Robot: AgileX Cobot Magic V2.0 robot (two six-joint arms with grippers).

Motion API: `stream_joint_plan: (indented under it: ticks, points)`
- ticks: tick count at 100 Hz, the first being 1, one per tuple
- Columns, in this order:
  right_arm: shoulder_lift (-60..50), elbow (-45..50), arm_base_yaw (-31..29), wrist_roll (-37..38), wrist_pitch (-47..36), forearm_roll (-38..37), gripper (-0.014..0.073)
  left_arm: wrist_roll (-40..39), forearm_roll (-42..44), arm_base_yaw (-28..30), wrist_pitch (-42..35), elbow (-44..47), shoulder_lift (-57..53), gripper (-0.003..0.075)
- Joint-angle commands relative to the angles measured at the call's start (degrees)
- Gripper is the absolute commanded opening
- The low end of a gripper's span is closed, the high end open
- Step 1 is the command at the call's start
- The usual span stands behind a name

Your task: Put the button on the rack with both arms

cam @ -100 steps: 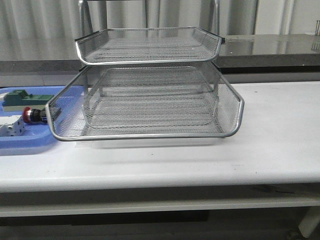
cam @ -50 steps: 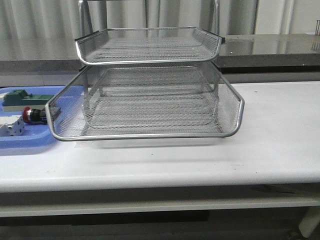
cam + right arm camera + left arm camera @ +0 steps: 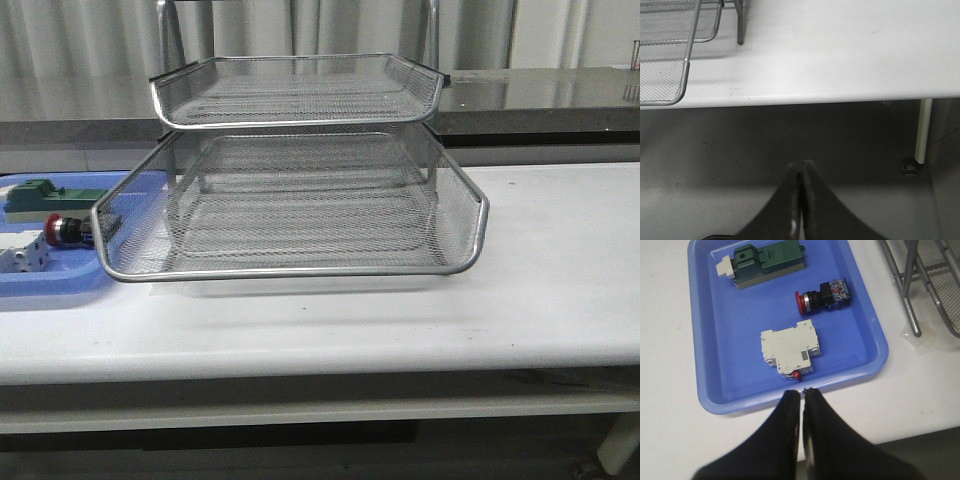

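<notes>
At the far left of the white table point(image 3: 560, 260) lies a flat blue tray point(image 3: 705, 340), and three parts rest inside it. The green block point(image 3: 769, 262), with a pale cream end, lies along the tray's far side as the front view shows it. Next comes the button point(image 3: 822, 295) — a red mushroom head, a black collar with a thin silver ring behind it, then a short body that shows blue and black with a little orange inside. It lies on its side on the tray floor, between the green block and the white block point(image 3: 791, 351), touching neither; its body end points toward the rack. In the front view the button point(image 3: 66, 230) peeps out just beside the left rim of the pulled-out lower mesh tray.

The left gripper point(image 3: 803, 396) hangs high up and short of the tray's near rim, its black fingers pressed together with nothing between them, well apart from the white block and the button.

The rack point(image 3: 300, 190) fills the middle of the table — silver wire mesh, the lower tray drawn forward, a shorter one above.

Right of it, the right gripper point(image 3: 801, 170) hovers off the table's front edge over the dark floor, its jaws also closed and empty.
</notes>
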Motion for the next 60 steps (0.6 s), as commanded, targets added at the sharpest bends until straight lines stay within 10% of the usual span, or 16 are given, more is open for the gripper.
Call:
stream_joint_plan:
  ticks: [1,23,60]
  points:
    - [0.20,-2.06,-0.26,-0.12,-3.57,-0.87,-0.0067,1.50,-1.14,-0.41,-2.10,-2.13,-1.06,0.0151]
    - [0.20,-2.06,-0.26,-0.12,-3.57,-0.87,-0.0067,1.94,-1.46,-0.41,-0.37,-2.13,-1.08,0.0585]
    - [0.20,-2.06,-0.26,-0.12,-3.57,-0.87,-0.0067,2.08,-6.02,-0.41,-1.03,-2.24,-0.74,0.0596]
